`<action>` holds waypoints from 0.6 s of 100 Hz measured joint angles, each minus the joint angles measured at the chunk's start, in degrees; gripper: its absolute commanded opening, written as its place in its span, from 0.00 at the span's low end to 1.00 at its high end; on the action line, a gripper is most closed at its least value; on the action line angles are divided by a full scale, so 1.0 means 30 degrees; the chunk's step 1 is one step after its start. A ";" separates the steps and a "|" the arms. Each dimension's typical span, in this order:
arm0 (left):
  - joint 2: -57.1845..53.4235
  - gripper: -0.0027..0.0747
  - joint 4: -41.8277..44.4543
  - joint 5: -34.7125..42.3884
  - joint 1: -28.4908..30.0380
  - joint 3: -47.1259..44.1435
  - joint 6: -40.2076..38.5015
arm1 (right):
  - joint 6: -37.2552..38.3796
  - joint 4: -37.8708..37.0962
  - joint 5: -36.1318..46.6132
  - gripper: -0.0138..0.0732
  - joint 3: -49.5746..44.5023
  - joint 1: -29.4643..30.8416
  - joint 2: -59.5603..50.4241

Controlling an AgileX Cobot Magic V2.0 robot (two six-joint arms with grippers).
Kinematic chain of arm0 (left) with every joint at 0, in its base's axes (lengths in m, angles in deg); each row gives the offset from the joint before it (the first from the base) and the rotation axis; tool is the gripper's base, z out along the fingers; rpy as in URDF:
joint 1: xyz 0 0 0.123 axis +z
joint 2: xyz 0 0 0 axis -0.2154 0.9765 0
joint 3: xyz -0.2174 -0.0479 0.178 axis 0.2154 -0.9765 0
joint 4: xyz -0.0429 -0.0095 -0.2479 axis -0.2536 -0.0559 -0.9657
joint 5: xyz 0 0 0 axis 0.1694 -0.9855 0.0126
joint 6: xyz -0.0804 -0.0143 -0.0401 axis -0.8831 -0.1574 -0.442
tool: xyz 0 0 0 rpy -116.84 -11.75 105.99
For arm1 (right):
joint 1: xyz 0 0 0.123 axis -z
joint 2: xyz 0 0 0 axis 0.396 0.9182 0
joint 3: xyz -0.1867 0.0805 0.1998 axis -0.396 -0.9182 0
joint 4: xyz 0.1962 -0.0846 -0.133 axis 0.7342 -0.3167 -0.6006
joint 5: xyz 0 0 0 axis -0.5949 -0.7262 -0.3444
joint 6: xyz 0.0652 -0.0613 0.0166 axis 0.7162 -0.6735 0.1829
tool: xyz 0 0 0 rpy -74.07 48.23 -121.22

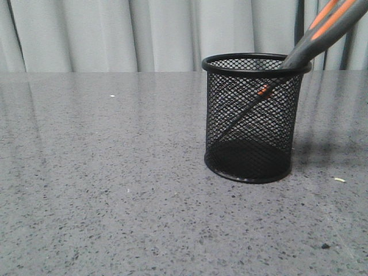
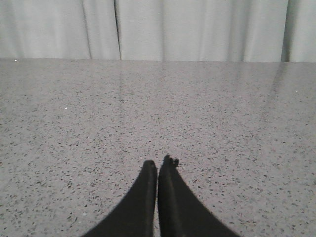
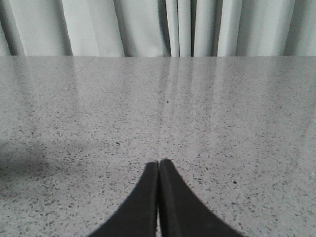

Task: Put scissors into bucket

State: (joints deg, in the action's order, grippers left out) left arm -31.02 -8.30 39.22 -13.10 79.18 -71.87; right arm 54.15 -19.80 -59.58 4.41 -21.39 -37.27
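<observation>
Grey table [image 1: 115, 201]: scissors [image 1: 310, 43] lean in bucket [image 1: 253, 121], tips prob. on base; both grippers closed, empty.

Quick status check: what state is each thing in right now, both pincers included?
scissors: in the bucket, blades down, leaning on the rim, handles sticking out.
bucket: upright on the table.
left pincer: shut, empty, over bare table.
right pincer: shut, empty, over bare table.

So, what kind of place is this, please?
Probably a staged test bench, not a home: a bare grey speckled table, plain pale curtains behind it, and only a bucket holding scissors.
</observation>
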 measured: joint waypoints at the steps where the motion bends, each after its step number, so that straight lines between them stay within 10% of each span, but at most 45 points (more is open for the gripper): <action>1: 0.0000 0.01 0.0000 0.0000 0.0000 0.0000 0.0000 | 0.0000 -0.0064 0.0000 0.10 0.0000 0.0000 0.0000; 60: 0.0000 0.01 0.0000 0.0000 0.0000 0.0000 0.0000 | 0.0075 -0.0212 -0.0030 0.10 0.0000 0.0000 0.0000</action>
State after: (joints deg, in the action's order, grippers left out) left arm -31.02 -8.30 39.22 -13.10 79.18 -71.87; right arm 54.37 -20.43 -59.67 4.41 -21.39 -37.27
